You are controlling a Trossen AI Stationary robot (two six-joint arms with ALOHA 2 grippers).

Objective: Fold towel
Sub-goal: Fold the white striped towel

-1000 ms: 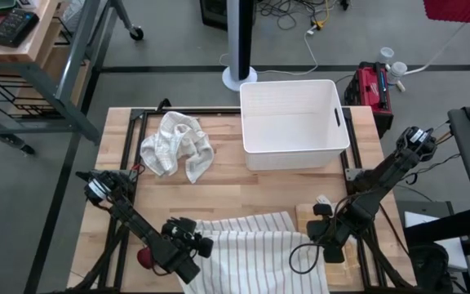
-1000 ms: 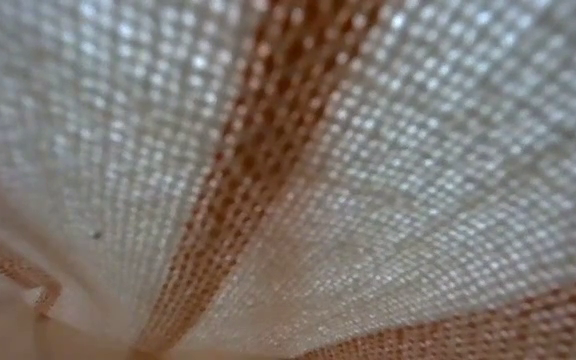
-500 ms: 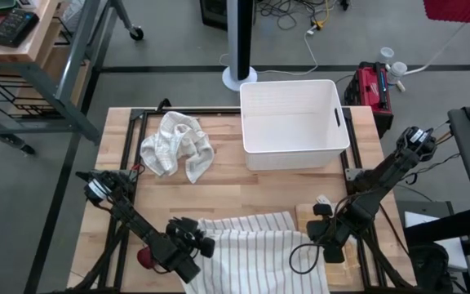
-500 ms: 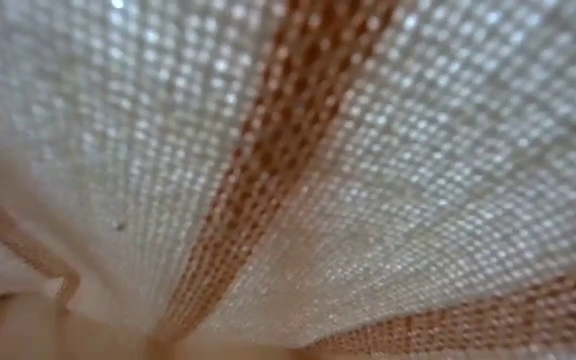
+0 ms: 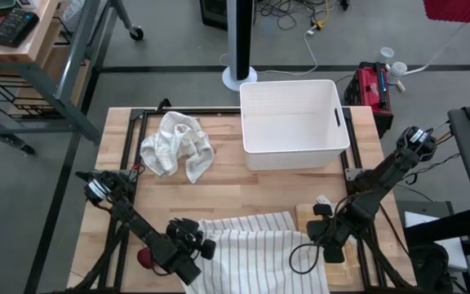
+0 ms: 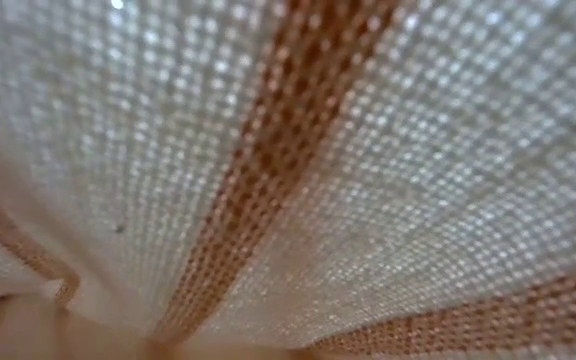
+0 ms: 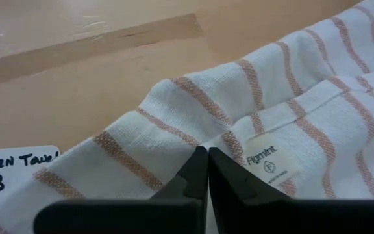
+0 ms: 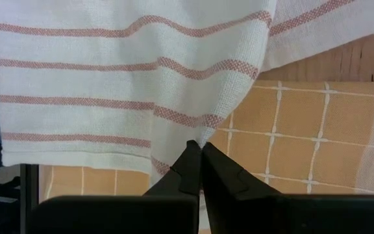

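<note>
high view: striped towel (image 5: pixel 251 245) lies at the near table edge between both arms, hanging over it; left gripper (image 5: pixel 206 244) at its left edge, right gripper (image 5: pixel 310 234) at its right edge; crumpled white cloth (image 5: pixel 177 145) far left on the wooden table (image 5: pixel 219 192), white bin (image 5: pixel 292 122) beside it, well apart from the towel; low view: towel weave fills the frame (nothing else readable); left wrist view: fingers (image 7: pixel 193 172) clenched on a fold of the towel beside its label (image 7: pixel 269 160); right wrist view: jaws clenched, pinching the towel's edge over a yellow checked cloth (image 8: pixel 304 136)
</note>
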